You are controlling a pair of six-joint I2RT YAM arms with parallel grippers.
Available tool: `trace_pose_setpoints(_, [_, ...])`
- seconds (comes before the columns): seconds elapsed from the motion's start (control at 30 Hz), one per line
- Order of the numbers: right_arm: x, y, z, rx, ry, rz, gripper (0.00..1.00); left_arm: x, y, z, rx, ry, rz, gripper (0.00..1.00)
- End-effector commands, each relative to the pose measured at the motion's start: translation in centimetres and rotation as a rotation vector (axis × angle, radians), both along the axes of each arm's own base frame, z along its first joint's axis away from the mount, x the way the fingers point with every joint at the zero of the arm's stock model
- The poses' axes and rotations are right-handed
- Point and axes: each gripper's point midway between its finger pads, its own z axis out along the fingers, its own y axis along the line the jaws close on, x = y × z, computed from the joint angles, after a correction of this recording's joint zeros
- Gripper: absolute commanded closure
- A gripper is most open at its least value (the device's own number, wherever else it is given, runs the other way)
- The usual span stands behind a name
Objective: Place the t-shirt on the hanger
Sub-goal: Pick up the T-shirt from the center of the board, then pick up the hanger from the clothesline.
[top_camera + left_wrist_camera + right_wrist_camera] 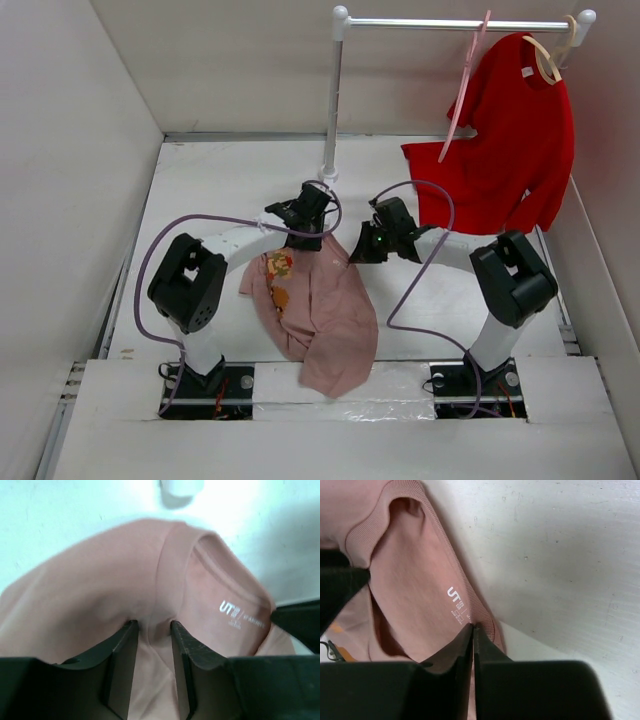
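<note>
The dusty-pink t-shirt [318,310] lies with its collar at my two grippers in the middle of the table, its cartoon graphic [279,266] on the left side. My left gripper [308,232] is closing on a fold of fabric beside the collar; the left wrist view shows the cloth [100,570] between the fingers [153,625]. My right gripper [366,250] is shut on the ribbed collar edge by the printed label [455,600], fingertips pressed together [473,626]. The thin pink hanger [465,85] hangs on the rail at the back right, apart from both grippers.
A white clothes rail [455,22] on an upright pole [333,100] stands at the back. A bright red t-shirt [505,150] on a beige wooden hanger [548,55] hangs right of the pink hanger. White walls close in both sides of the table.
</note>
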Motion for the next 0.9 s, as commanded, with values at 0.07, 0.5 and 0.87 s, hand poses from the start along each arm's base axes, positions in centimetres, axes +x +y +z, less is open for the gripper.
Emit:
trace_pose_setpoints(0.07, [1.1,0.1,2.6,0.028,-0.092,-0.022,1.0,2.4,-1.7,1.9,-0.034,-0.061,-0.03,0.82])
trace_pose_setpoints(0.5, [-2.5,-3.8,5.9,-0.003,-0.101,-0.06,1.0,1.2,-4.7,8.2,-0.211,-0.084,-0.168,1.0])
trace_pose_setpoints(0.87, [-5.1,-7.2,6.9,-0.087,-0.11,-0.123,1.0,-2.3,-8.5,12.2,-0.376,-0.06,-0.382,1.0])
